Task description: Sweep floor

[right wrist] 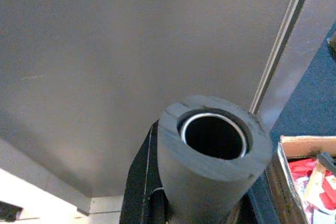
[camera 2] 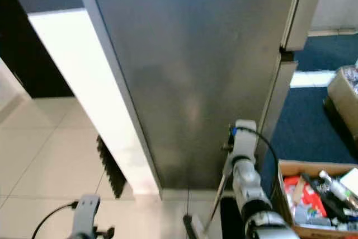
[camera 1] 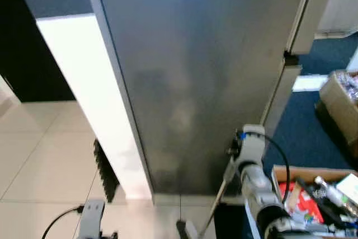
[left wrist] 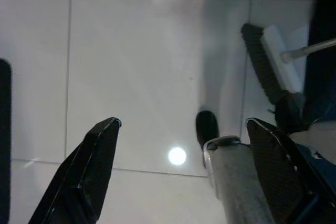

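1. The scene was a hallway of pale floor tiles point(camera 1: 39, 155) meeting a tall grey metal panel point(camera 1: 196, 71), with blue carpet point(camera 1: 313, 132) off to the robot's right and a cardboard box of clutter point(camera 1: 319, 194) sitting on it.

2. The broom handle point(camera 1: 221, 194) ran as a thin metal pole slanting down and to the robot's left from the right arm, its long axis tilted rather than upright.

3. The broom head point(left wrist: 270, 66), a white block with a dark bristle strip, rested on the tiles near the foot of the panel, just ahead of the robot.

4. The right gripper point(right wrist: 157, 203) was clamped round the grey foam grip point(right wrist: 212, 156) at the pole's hollow top end, seen end-on in its wrist view.

5. The left gripper point(left wrist: 184, 177) hung low over bare tile with its fingers spread wide and nothing between them.

6. By my judgement the right arm alone governed the broom; the head lay toward the robot's left front, so a stroke would draw across the open tiles.
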Tool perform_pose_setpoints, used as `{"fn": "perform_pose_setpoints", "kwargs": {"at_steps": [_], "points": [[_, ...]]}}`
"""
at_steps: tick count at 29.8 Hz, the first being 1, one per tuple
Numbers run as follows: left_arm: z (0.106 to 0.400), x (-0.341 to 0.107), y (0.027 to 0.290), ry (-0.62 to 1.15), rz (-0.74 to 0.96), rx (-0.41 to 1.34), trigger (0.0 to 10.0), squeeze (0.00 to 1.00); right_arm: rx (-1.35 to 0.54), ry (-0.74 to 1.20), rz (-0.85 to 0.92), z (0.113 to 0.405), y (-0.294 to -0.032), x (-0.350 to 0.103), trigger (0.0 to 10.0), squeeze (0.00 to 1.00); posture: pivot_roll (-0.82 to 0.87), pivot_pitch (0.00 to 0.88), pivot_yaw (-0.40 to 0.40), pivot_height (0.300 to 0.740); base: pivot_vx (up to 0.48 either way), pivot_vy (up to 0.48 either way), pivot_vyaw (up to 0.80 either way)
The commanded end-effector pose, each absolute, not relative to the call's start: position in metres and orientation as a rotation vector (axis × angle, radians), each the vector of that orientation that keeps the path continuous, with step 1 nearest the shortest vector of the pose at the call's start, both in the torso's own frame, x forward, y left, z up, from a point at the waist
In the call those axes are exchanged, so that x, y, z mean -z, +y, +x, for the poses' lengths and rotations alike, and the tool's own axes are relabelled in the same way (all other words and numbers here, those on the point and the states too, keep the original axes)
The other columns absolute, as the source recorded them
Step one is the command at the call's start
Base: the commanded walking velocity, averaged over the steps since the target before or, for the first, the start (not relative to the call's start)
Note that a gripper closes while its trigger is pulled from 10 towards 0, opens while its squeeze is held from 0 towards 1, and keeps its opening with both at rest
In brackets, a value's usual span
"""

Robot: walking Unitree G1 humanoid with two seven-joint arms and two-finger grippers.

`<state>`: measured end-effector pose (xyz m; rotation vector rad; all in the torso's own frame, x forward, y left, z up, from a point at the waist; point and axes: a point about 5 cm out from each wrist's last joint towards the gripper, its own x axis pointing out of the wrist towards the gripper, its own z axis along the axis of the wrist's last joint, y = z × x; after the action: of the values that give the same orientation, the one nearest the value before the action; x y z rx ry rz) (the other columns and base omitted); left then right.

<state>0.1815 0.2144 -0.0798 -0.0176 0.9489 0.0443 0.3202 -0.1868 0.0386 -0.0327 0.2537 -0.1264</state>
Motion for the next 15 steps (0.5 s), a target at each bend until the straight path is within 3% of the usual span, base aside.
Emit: {"fn": "perform_pose_setpoints", "kwargs": {"at_steps": [1,9,15], "points": [[0.176,0.082,0.219,0.968,-0.006,-0.055,10.0,0.00,0.108,0.360,-0.081,0.307,-0.186,-0.018,10.0,0.00,-0.06,0.000,0.082,0.740,-0.424,0.000,0.00],[0.180,0.080,0.218,0.959,-0.002,-0.045,10.0,0.00,0.121,0.335,-0.026,0.308,-0.187,-0.021,10.0,0.00,-0.07,0.000,0.085,0.740,-0.427,0.000,0.00],[0.182,0.079,0.218,0.953,0.006,-0.038,10.0,0.00,0.123,0.232,0.074,0.321,-0.186,-0.041,10.0,0.00,-0.07,0.000,0.087,0.740,-0.437,0.000,-0.67]]}}
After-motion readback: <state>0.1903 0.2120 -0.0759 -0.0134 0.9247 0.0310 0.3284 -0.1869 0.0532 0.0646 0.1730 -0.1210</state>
